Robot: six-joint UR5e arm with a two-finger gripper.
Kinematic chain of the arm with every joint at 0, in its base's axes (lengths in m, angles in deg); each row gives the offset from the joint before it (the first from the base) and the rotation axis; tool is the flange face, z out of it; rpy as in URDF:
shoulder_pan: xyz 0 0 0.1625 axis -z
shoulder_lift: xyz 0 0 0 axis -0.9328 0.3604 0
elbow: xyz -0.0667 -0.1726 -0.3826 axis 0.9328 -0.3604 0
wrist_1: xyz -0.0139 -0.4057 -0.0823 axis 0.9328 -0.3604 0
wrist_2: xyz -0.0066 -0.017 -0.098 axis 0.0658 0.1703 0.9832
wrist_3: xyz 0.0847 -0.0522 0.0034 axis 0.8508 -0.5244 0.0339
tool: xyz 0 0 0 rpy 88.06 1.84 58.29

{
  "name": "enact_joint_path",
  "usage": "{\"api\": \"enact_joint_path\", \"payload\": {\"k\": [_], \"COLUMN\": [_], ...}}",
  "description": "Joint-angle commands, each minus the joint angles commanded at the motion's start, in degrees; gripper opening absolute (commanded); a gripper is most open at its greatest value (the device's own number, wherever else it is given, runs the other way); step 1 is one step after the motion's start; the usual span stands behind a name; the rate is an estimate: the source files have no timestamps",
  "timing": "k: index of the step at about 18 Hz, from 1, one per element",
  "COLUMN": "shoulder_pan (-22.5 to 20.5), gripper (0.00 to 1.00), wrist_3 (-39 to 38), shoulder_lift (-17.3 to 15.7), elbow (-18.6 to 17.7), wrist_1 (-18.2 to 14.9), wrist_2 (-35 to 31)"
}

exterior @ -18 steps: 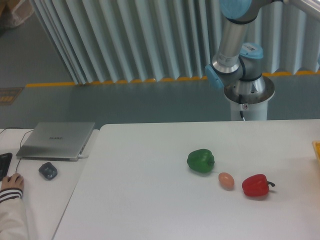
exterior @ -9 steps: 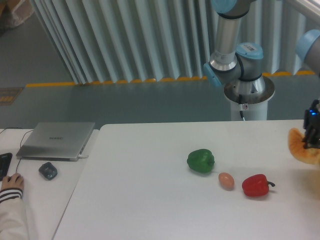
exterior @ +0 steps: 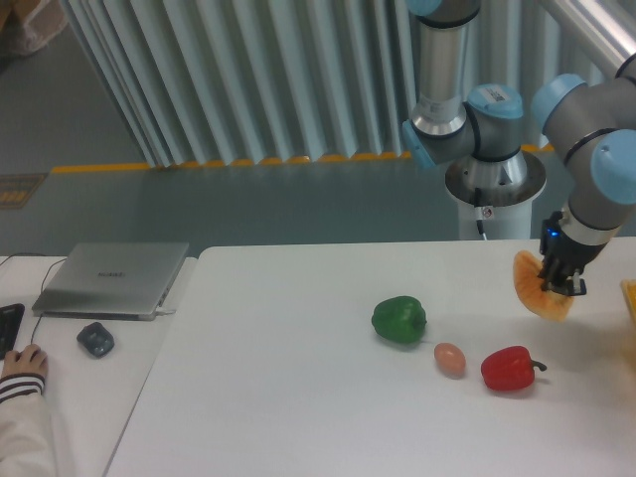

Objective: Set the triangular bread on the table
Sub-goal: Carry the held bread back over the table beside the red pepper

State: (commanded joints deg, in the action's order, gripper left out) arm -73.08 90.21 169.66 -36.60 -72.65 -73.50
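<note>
One gripper [exterior: 562, 280] grips the triangular bread [exterior: 538, 287], which hangs to its left, well above the table [exterior: 298, 378]; you have free surface directly below it.

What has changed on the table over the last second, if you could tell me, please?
The end effector has come in from the right edge, carrying the triangular bread leftward above the table; a second ago neither was visible. The green pepper, egg, red pepper and laptop have not moved.
</note>
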Motion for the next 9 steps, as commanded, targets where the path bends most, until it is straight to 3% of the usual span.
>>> {"api": "enact_joint_path", "payload": {"k": [3,6,9], "shoulder_pan": [2.4,6.0,6.8], "gripper": [0.19,0.2,0.23], "wrist_3": [-5.6,-10.5,-12.3], "shoulder_lift": [0.5,1.7,1.5], "elbow": [-1.4,-1.8,-4.3], "wrist_1": [1.4,6.8,10.0], "wrist_2": [0.3,-0.2,-0.8]}}
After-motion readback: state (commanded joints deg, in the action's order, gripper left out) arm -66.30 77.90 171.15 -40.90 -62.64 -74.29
